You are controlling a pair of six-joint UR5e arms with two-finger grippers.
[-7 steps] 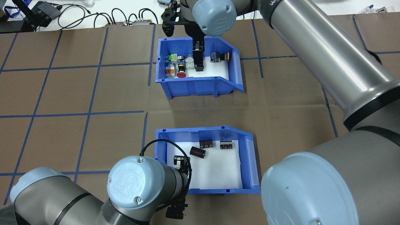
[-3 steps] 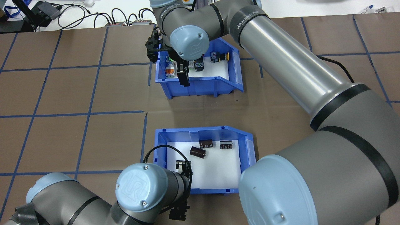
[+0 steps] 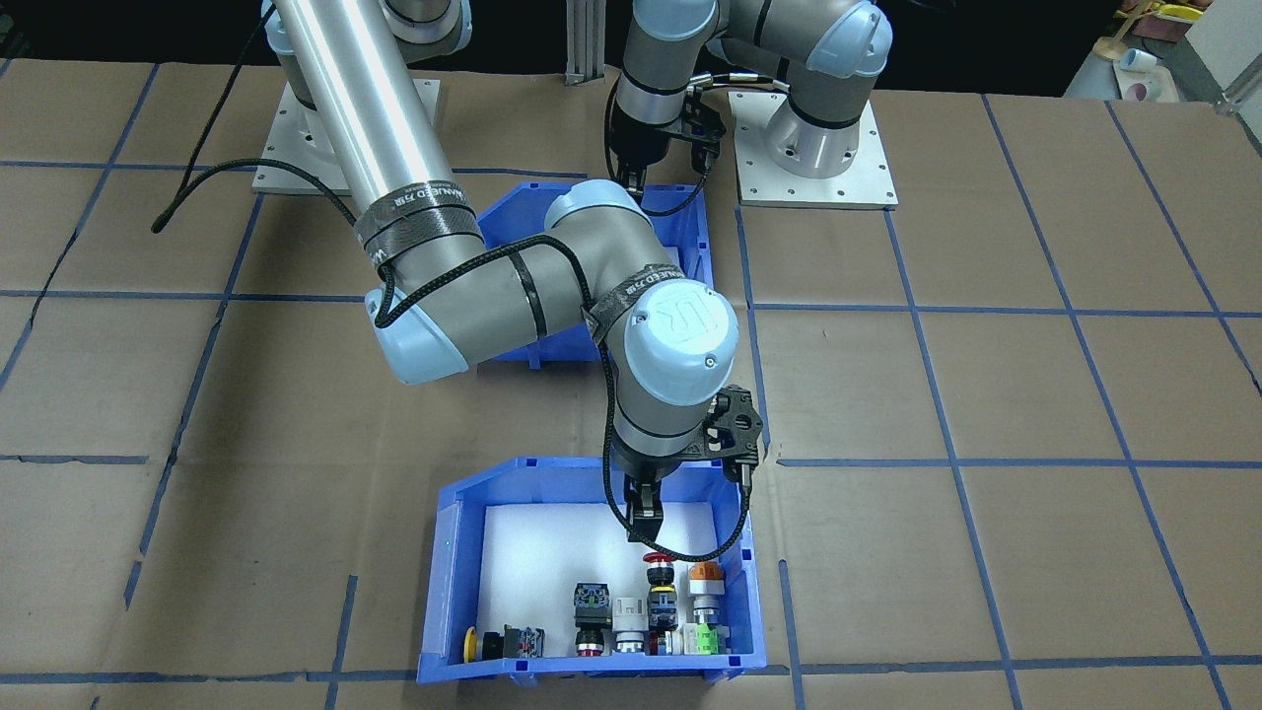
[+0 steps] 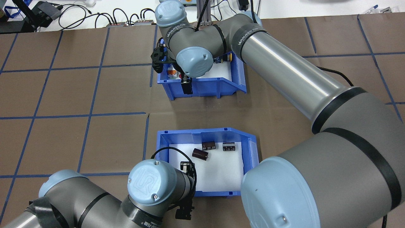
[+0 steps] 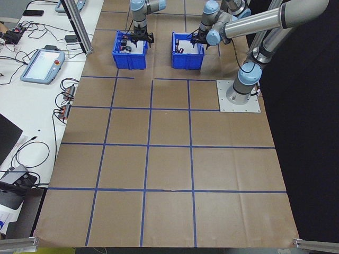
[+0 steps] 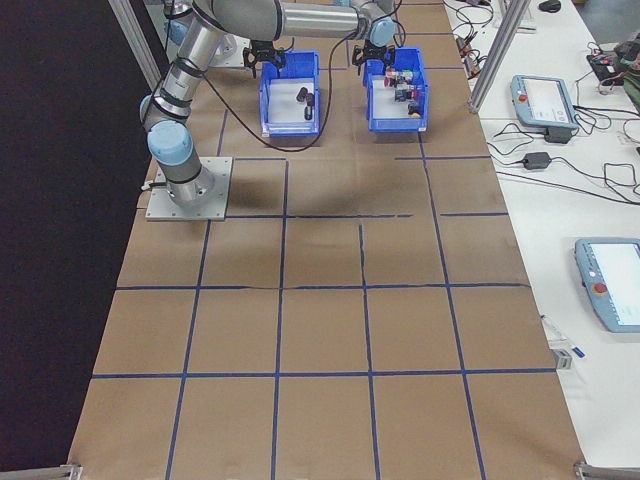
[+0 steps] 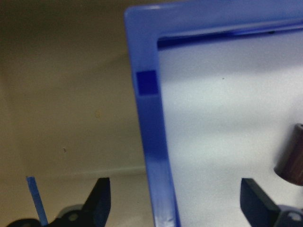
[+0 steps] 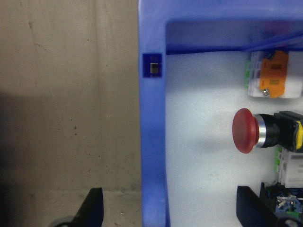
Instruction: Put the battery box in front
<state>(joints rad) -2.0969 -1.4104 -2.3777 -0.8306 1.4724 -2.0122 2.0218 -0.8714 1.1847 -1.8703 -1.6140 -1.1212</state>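
The desk (image 4: 95, 133) is big and flat. Brown paper covers it, and blue tape lines make squares all over it. Two blue bins sit right on the desk, well apart, with bare brown paper between them. The battery box (image 4: 250, 148) sits close to the robot. It has a white floor and three small dark blocks inside. The other blue bin (image 4: 205, 88) sits farther from the robot and holds colourful push buttons. Two metal plates (image 3: 818, 168) also lie on the desk, and the robot's arms stand on them.
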